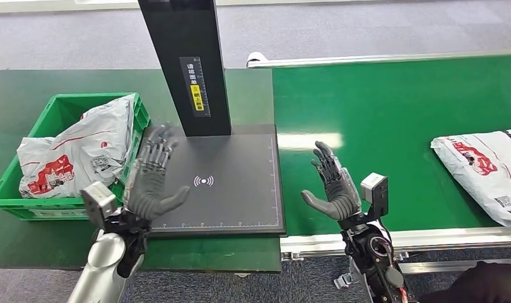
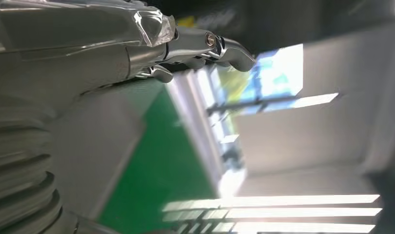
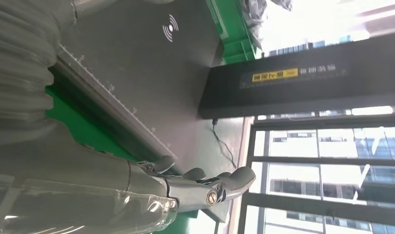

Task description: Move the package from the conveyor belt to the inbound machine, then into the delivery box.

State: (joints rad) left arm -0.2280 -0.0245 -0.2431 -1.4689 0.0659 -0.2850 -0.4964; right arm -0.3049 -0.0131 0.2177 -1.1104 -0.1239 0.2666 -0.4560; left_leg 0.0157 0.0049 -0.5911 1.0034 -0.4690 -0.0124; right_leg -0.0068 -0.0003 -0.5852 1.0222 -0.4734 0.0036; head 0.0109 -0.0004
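Note:
A white package with red print [image 1: 485,172] lies on the green conveyor belt [image 1: 392,120] at the far right, partly cut by the frame edge. The inbound machine's dark scan plate [image 1: 240,202] with a black post [image 1: 185,63] sits at centre and carries nothing. My left hand [image 1: 151,178] is raised over the plate's left edge, fingers spread, holding nothing. My right hand [image 1: 332,184] hovers over the belt's near left part, fingers apart and empty, well short of the package. The green delivery box [image 1: 64,107] at the left holds white packages [image 1: 76,154].
The belt's metal frame [image 1: 398,238] runs along the near side. A dark green table [image 1: 19,95] carries the box and the machine. In the right wrist view the scan plate [image 3: 137,73] and the post [image 3: 303,83] lie beyond my right hand [image 3: 137,195].

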